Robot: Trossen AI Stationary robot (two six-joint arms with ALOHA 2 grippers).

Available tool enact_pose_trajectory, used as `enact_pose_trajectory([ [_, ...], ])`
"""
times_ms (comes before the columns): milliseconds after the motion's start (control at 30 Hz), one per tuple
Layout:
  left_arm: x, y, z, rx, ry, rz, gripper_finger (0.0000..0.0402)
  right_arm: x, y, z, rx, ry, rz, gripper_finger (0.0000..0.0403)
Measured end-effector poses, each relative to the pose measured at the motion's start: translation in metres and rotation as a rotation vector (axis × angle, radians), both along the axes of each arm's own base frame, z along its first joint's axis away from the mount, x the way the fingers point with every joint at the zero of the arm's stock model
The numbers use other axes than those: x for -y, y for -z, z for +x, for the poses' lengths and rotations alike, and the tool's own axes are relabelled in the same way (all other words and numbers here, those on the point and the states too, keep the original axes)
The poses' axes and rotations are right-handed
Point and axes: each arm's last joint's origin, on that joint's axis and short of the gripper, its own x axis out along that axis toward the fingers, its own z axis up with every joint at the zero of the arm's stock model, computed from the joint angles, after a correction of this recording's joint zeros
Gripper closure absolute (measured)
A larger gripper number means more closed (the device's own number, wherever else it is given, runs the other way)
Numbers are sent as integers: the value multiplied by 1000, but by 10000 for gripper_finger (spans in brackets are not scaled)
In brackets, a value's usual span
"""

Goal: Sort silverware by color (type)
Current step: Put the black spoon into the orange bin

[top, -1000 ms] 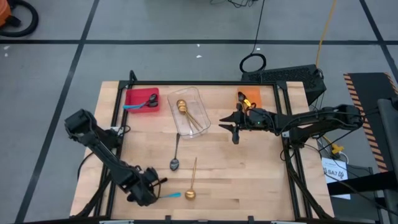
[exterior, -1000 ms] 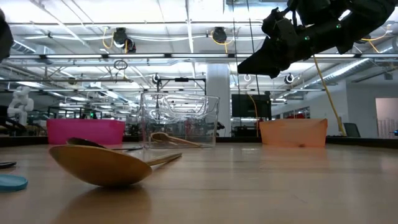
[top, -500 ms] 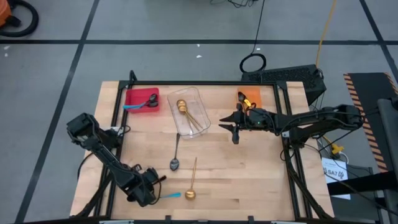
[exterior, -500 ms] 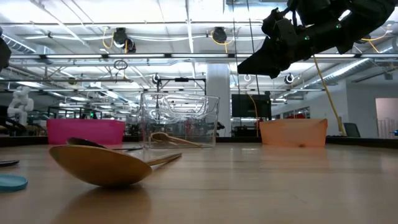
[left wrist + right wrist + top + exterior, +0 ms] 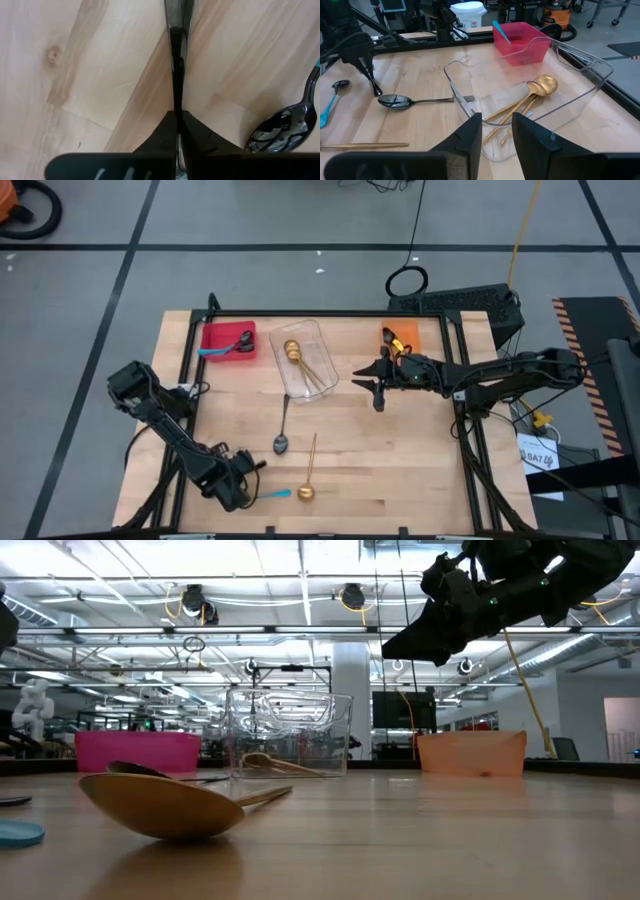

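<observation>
At lower left, the left gripper (image 5: 243, 482) has its fingers pressed together beside the blue-handled spoon (image 5: 272, 494), apparently gripping a dark handle, while the right gripper (image 5: 372, 385) waits half-spread at centre.

Gold spoon (image 5: 309, 474), silvery spoon (image 5: 282, 430), seemingly blue-handled spoon (image 5: 272, 494) lie flat near the front.

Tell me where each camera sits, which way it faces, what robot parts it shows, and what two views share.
High: above, looking straight down on the table; both arms, left gripper and right gripper.
Low: at tabletop height, looking level past a gold spoon into the room; right gripper overhead.
Left wrist: facing down at the wood; own shut fingers.
Right wrist: looking across the table at the clear bin; own open fingers.
Shared: both wrist views show the blue-handled spoon.
</observation>
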Motion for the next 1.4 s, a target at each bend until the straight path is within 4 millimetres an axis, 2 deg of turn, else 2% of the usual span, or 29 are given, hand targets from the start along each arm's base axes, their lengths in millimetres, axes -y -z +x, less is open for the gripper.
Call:
enact_pose_trajectory([
  [133, 5, -14, 5, -18, 61, 51, 392, 0, 0, 0, 1, 2, 7, 303],
  [367, 14, -69, 24, 52, 299, 161, 393, 0, -5, 3, 24, 8, 88, 303],
  [533, 8, -103, 45, 116, 542, 238, 394, -4, -20, 10, 23, -125, 222, 303],
  [733, -21, -125, 77, 154, 741, 357, 394, -9, -46, 18, -73, -253, 414, 303],
  [900, -54, -128, 100, 125, 852, 431, 394, -21, -66, 21, -160, -344, 386, 303],
  [1000, -76, -129, 116, 136, 863, 449, 394, -32, -78, 21, -206, -366, 298, 303],
  [1200, -119, -134, 150, 285, 751, 471, 394, -49, -86, 17, -301, -247, 41, 303],
  [1400, -149, -137, 164, 354, 697, 453, 394, -59, -87, 15, -317, -140, -112, 303],
])
